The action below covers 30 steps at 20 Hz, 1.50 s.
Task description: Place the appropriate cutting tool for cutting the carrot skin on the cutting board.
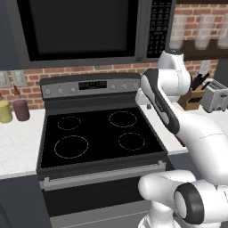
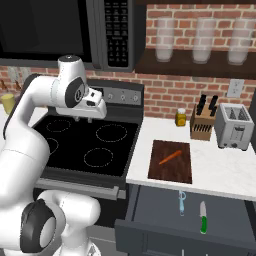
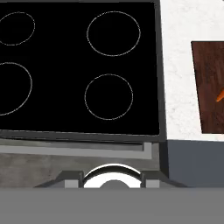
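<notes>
Gripper (image 2: 86, 119) above stovetop (image 2: 85, 142), peeler (image 2: 182, 202) in drawer (image 2: 150, 210)

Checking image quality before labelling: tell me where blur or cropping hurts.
Right base view: the light blue peeler in the open drawer is small and soft-edged. Hand view: the carrot and cutting board are cropped at the edge. Left base view: the knife block looks blurry.

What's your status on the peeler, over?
Gripper above the stovetop, empty; jaws hidden. Peeler in open drawer beside green-handled knife. Carrot on cutting board. Nothing blocking.
</notes>
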### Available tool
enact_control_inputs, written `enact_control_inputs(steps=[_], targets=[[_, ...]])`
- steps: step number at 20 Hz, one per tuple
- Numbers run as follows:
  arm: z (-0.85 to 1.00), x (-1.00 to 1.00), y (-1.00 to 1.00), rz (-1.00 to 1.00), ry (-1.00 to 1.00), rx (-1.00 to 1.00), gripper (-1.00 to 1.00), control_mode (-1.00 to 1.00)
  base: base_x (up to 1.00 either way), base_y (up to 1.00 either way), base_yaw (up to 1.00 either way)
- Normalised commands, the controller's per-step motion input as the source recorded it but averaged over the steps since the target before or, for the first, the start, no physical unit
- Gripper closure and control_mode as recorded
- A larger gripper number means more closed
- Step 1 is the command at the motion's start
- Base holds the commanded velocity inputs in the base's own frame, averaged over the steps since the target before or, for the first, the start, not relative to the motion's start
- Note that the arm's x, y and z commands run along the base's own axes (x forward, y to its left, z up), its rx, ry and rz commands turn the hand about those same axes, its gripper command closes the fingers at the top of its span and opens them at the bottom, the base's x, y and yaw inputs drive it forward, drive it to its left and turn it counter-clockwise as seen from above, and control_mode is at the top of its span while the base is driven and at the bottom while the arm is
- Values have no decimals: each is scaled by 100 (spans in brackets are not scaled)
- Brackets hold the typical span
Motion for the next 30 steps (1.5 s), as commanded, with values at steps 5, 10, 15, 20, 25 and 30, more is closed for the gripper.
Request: enact_control_inputs(steps=[5, 10, 15, 20, 25, 30], targets=[[-3, -12, -8, 0, -1, 0, -100, -100, 0, 0, 0], [-34, -63, -85, 0, 0, 9, -100, -100, 0, 0, 0], [-49, -69, -100, 0, 2, 3, -100, -100, 0, 0, 0], [-36, -54, -99, -1, 24, 8, -100, -100, 0, 0, 0], [-51, -49, -100, 0, 30, 0, -100, -100, 0, 0, 0], [-43, -39, -97, 0, 14, 0, -100, -100, 0, 0, 0]])
